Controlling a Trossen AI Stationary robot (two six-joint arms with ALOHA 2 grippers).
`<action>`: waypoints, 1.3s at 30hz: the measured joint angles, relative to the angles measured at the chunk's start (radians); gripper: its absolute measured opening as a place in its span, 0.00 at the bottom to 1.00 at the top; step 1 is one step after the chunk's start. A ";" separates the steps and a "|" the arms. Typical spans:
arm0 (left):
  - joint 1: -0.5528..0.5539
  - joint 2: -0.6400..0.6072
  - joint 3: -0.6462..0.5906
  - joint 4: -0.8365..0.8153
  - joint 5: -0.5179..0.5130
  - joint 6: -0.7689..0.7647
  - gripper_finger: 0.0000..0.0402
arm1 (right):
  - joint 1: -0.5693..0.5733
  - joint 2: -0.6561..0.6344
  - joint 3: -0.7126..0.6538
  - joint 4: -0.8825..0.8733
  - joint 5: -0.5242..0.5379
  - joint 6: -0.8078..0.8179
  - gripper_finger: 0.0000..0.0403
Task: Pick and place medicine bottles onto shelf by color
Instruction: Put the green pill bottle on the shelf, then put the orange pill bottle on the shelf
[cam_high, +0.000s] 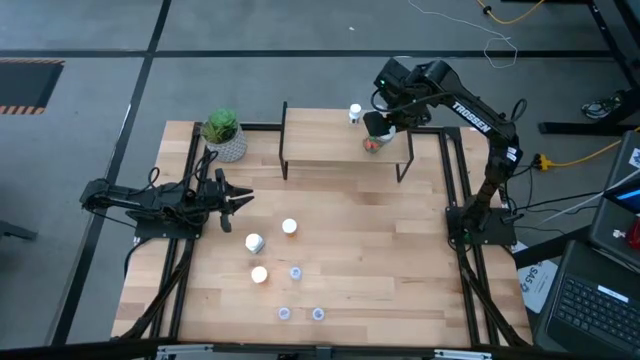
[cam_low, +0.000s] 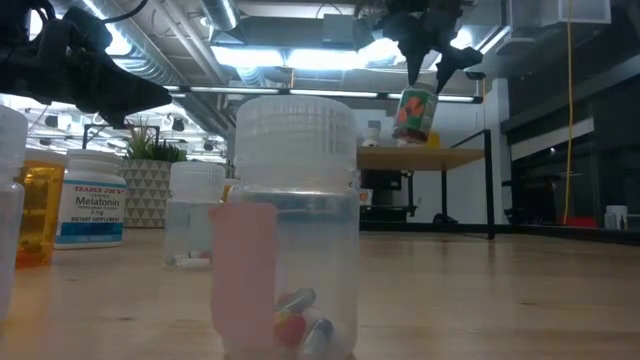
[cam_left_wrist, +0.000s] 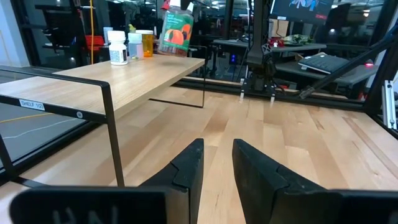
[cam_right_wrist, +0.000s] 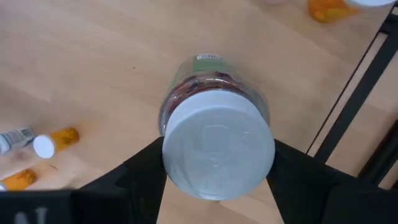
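My right gripper (cam_high: 378, 124) is over the right part of the shelf (cam_high: 320, 148), shut on the larger greenish bottle (cam_low: 413, 113), which has an orange and green label and a white cap. Small white and orange bottles (cam_left_wrist: 129, 45) stand on the shelf top's far side. My left gripper (cam_high: 243, 200) is open, well above the table's left part, and touches nothing. Three white-capped bottles (cam_high: 254, 242) and three tiny clear ones (cam_high: 296, 272) stand on the table in front of the shelf. My right gripper holds the greenish bottle by its white cap (cam_right_wrist: 217, 152), pinched between the two fingers (cam_right_wrist: 146, 171), one on each side. The fingers come from above, pointing down. The bottle hangs below them, slightly tilted, its base (cam_low: 408, 136) just above the shelf top (cam_low: 450, 156).
A green plant in a white pot (cam_high: 223, 133) stands at the table's far left corner, beside the shelf. Black frame rails (cam_high: 455, 170) run along the table's sides. In the low view a clear bottle of pills (cam_low: 292, 225) stands right before the camera.
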 joint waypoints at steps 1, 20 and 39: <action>0.000 0.000 0.000 0.000 0.000 0.000 0.20 | 0.000 0.000 0.000 0.000 -0.001 0.000 0.60; 0.000 0.000 0.000 0.000 0.000 0.000 0.20 | 0.000 0.000 0.000 0.000 0.051 0.055 0.69; 0.000 0.000 0.000 0.000 0.000 0.000 0.20 | -0.013 -0.001 0.061 -0.001 -0.229 0.078 0.85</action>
